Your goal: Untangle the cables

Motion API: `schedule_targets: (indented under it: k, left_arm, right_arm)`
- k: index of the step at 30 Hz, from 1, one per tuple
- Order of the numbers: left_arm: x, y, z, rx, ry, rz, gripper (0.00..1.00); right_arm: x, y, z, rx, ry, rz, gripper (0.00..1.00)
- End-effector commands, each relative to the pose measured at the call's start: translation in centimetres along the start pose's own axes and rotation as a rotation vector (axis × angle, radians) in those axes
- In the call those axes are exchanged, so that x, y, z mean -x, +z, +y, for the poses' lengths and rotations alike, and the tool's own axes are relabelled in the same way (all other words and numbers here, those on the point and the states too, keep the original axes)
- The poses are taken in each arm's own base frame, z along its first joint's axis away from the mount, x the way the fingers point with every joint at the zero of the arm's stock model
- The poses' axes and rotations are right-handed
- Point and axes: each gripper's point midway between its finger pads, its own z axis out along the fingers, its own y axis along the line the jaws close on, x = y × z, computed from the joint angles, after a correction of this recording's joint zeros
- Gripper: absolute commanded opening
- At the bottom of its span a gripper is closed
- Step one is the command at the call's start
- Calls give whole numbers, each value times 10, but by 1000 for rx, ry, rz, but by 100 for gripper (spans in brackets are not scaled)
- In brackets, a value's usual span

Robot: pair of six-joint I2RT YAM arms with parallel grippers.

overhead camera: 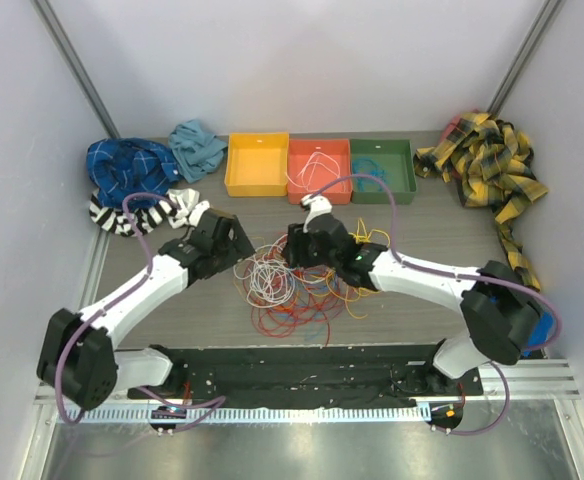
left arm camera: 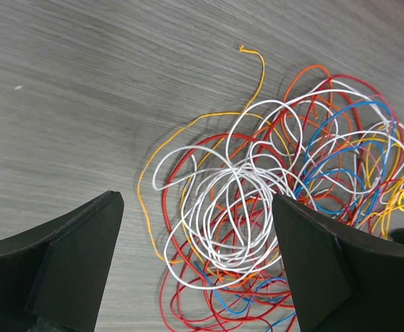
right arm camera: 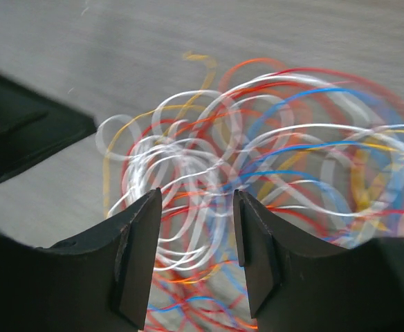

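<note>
A robotics lab cell: white panel walls (overhead camera: 302, 60) enclose a table (overhead camera: 212, 312) with two arms (overhead camera: 142, 290) bolted at its edge

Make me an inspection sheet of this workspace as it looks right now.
Surface: grey wood-grain table.
Job's things: cables, red, orange, yellow, white and blue, in one tangled heap at centre.
Clutter: yellow bin, orange bin with white wire and green bin with blue wire, all at the far edge; cloths far left; yellow plaid cloth far right.
Grippers: left gripper open at the heap's left edge; right gripper jaws partly apart over it, nothing visibly held.
Cables: purple hoses loop along both arms.
Surroundings: plain walls.
</note>
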Motion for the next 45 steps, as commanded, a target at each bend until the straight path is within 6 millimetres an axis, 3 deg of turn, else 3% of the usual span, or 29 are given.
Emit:
schedule_targets:
  k: [1,6,11,12,16,20,22,23,25,27,29,30,31,33,34,35,36,38,39,45]
  left_arm:
    - [14,-26,20,35,-78,-112,94]
    - [13,-52,41,14,-138,-176,94]
    - [11,-64,52,18,-140,-190,94]
    - [11,-65,53,15,-139,-194,94]
    - [12,-69,55,15,-128,-198,94]
    - [11,-70,57,17,-121,-202,94]
    - [11,-70,59,17,-120,-204,94]
    - [10,-70,59,18,-119,-203,94]
    - [10,-69,59,17,-119,-203,94]
    - [12,-69,57,14,-123,-204,94]
    - [14,-71,55,4,-123,-210,95]
    - [15,-72,54,0,-123,-212,95]
    - [15,-72,53,-5,-121,-215,95]
    - [16,-73,51,-15,-123,-218,95]
    - [16,-73,51,-18,-122,-219,95]
    - [15,-73,50,-22,-120,-212,95]
    - [15,-73,49,-27,-122,-213,95]
    - [13,-73,49,-35,-121,-205,95]
    - [13,-74,48,-42,-125,-208,95]
    - [16,-78,45,-63,-130,-220,95]
  right_arm:
    - [1,10,59,136,-46,4,53]
    - [-18,36,67,144,-54,70,51]
    - [-20,50,85,167,-66,87,50]
    - [-28,56,83,148,-75,109,50]
    - [-31,68,86,135,-79,119,47]
    - [-32,73,85,122,-76,122,19]
    - [-30,72,82,103,-83,120,13]
    - [-28,71,83,102,-89,114,2]
    - [-23,67,78,76,-104,105,1]
    - [0,53,80,68,-127,62,1]
    - [61,24,91,57,-172,-71,1]
    - [80,10,93,45,-197,-98,1]
    - [125,-13,106,57,-196,-195,1]
    - [172,-51,109,26,-246,-294,1]
    - [209,-77,122,44,-238,-374,1]
    - [222,-92,119,21,-256,-394,1]
    - [248,-115,127,37,-241,-456,1]
    - [265,-135,128,30,-244,-487,1]
    - [282,-154,131,36,-225,-534,1]
    - [318,-207,121,-8,-199,-652,1]
